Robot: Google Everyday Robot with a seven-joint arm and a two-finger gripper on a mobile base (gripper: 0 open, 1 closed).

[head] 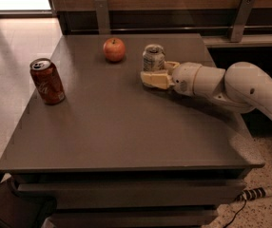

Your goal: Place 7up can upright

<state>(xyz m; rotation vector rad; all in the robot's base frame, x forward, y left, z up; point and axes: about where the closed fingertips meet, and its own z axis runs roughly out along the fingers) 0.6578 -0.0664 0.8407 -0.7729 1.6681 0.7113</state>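
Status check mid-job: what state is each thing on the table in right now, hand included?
7up can: upright on the table, toward the far edge.
hand: low over the table, at the 7up can's base.
red cola can: upright, near the left edge.
apple: resting left of the 7up can.

Glossy white rounded arm [250, 87], dark dots; cream pincer [153, 74] over table [126, 137].

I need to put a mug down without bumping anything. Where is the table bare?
The front half of the table is bare, as is the stretch between the red cola can and the gripper. The back right is crowded: the gripper sits by the 7up can, with the apple just left.
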